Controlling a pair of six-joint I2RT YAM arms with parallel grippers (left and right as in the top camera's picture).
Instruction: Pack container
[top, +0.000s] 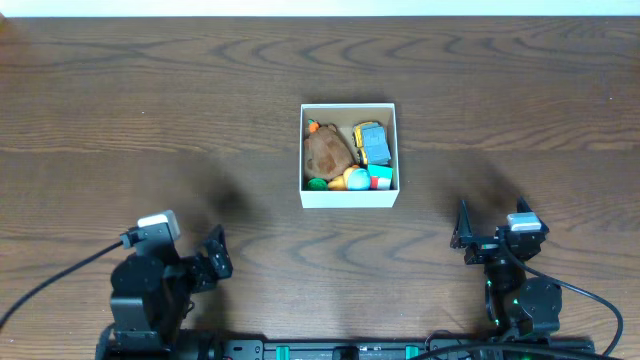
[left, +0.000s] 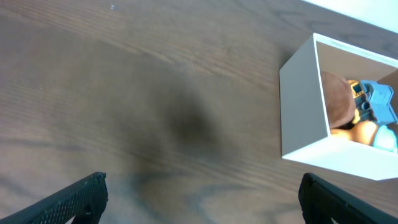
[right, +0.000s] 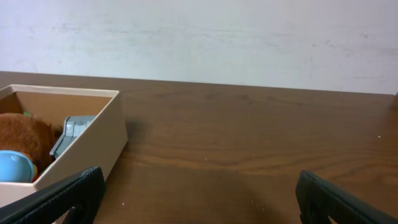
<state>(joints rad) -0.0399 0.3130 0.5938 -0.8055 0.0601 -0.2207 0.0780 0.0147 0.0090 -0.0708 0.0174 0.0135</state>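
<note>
The container (top: 349, 194), a small white-walled box with a tan inside, sits at the table's middle. It holds several toys: a brown plush (top: 327, 151), a grey-blue and yellow toy (top: 372, 142), and green, orange, light blue and red pieces along its near wall. It also shows in the left wrist view (left: 303, 106) and the right wrist view (right: 93, 143). My left gripper (top: 216, 257) is open and empty near the front left, its fingers wide apart (left: 200, 198). My right gripper (top: 467, 235) is open and empty at the front right (right: 198, 198).
The dark wood table (top: 150, 110) spreads around the box. A pale wall (right: 205, 37) rises behind the table's far edge. A black cable (top: 55, 280) runs from the left wrist camera to the left edge.
</note>
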